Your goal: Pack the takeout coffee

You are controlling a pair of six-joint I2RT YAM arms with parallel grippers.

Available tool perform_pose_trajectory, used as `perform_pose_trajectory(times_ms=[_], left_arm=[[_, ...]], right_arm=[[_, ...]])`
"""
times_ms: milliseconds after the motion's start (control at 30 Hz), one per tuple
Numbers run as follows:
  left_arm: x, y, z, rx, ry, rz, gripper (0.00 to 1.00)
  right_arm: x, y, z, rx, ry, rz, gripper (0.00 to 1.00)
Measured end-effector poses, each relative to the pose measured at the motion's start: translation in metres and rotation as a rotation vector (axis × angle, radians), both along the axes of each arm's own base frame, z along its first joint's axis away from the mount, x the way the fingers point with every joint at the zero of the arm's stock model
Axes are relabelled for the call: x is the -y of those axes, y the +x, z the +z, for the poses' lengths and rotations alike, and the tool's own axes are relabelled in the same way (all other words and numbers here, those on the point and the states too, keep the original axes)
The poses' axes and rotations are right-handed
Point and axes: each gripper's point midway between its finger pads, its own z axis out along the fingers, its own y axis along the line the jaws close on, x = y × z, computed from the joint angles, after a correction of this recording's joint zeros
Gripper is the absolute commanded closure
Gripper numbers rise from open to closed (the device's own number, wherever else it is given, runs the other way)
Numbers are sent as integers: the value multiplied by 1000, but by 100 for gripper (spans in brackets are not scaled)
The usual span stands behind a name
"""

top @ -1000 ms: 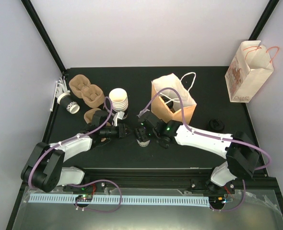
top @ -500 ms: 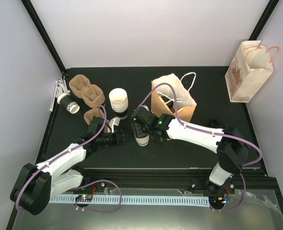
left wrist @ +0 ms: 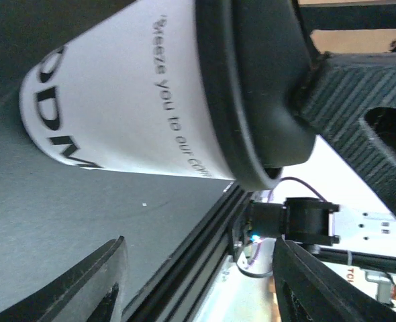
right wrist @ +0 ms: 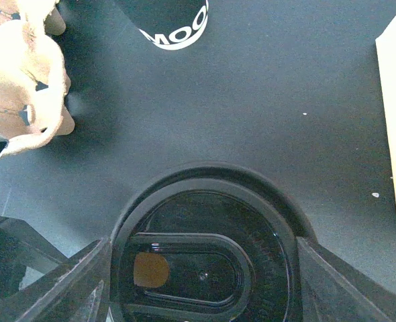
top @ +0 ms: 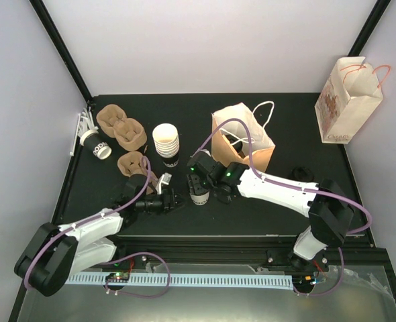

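Rack: a white rack (top: 82,126) stood at the table's (top: 265,208) 10 o'clock edge.
Lying cup: a lidless cup (top: 96,143) lay on its side just beside the rack.
Carriers: two brown pulp carriers (top: 121,126) (top: 133,163) sat at its 1 and 4 o'clock.
Cup stack: nested white cups (top: 166,143) stood upright.
Left gripper: the left gripper (left wrist: 198,288) had its jaws wide and empty, at 9 o'clock of the lidded cup.
Lidded cup: the lidded cup (top: 199,195) stood upright near the table's middle.
Right gripper: the right gripper (right wrist: 208,282) was clamped on its black lid (right wrist: 205,261) from above.
Brown bag: the brown bag (top: 241,137) stood open at the cup's 1 o'clock.
Loose lid: a loose lid (top: 302,176) lay at the bag's 4 o'clock.
Printed bag: the printed bag (top: 349,100) stood by the 2 o'clock corner.
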Motion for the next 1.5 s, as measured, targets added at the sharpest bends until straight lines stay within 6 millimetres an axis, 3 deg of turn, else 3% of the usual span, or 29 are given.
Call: perform_pose_trajectory(times_ms=[300, 533, 833, 1167, 1500], left_arm=[[16, 0, 13, 11, -89, -6, 37], [21, 2, 5, -44, -109, 27, 37], [29, 7, 10, -59, -155, 47, 37], [33, 9, -6, -139, -160, 88, 39], [34, 8, -11, -165, -185, 101, 51]], right_arm=[[1, -1, 0, 0, 3, 1, 40], [1, -2, 0, -3, 7, 4, 41], [2, -3, 0, -4, 10, 6, 41], [2, -5, -1, -10, 11, 10, 41], [4, -7, -4, -7, 20, 14, 41]])
